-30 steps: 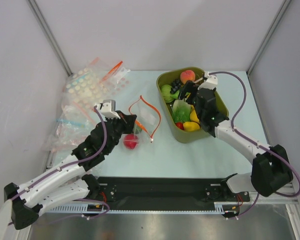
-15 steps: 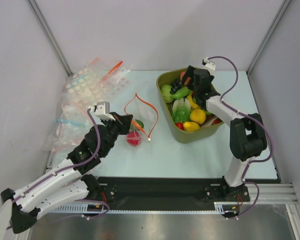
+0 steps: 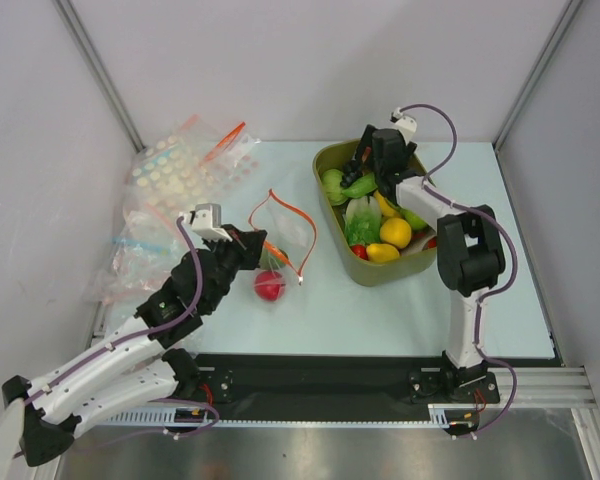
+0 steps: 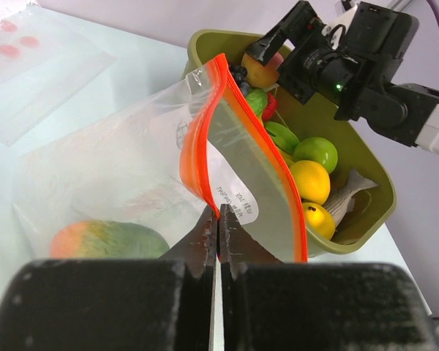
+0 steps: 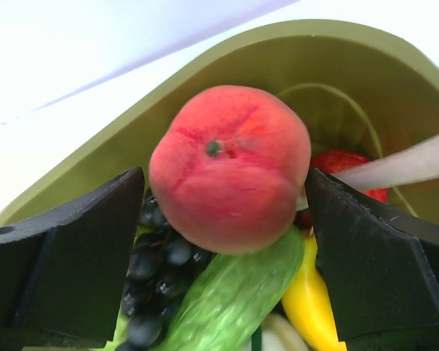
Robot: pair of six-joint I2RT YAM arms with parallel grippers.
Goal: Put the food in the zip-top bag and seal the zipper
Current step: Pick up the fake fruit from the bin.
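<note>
Red-orange zipper point(image 4: 203, 110), olive-green tub point(image 5: 336, 73), red-pink peach point(image 5: 230, 164).

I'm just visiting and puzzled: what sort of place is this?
Probably a robotics lab cell, not a kitchen: a left arm and right arm bolted to a rail at the table edge, white walls with metal frame posts, and plastic toy food in an olive tub near a zip-top bag.

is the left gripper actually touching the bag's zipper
Touching. In the left wrist view the left gripper is pinched shut on the zipper, whose red-orange strip runs down between its fingertips.
</note>
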